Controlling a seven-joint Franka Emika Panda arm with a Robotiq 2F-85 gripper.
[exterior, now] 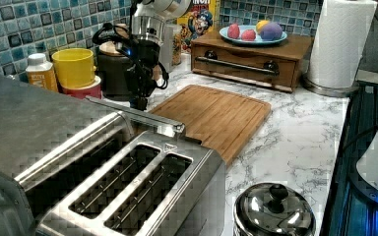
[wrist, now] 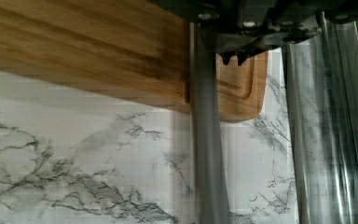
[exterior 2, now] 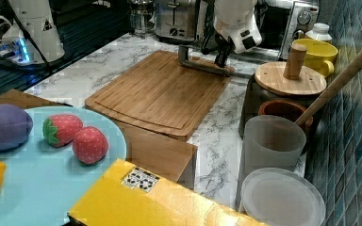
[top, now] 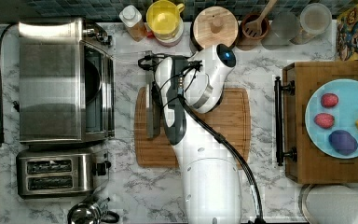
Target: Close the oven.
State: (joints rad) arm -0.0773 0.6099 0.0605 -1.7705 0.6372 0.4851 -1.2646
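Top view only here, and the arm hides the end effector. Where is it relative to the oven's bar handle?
Observer: Left view: the end effector is down at the long metal bar handle of the boxy brushed-steel toaster oven, near the bar's middle.
Operator: Bar raised or low?
Observer: Right view: the bar lies low, just above the corner of the rectangular wooden cutting board.
Operator: Which side of the bar is the tip on?
Observer: Wrist view: it looks to sit between the bar and the door's steel edge.
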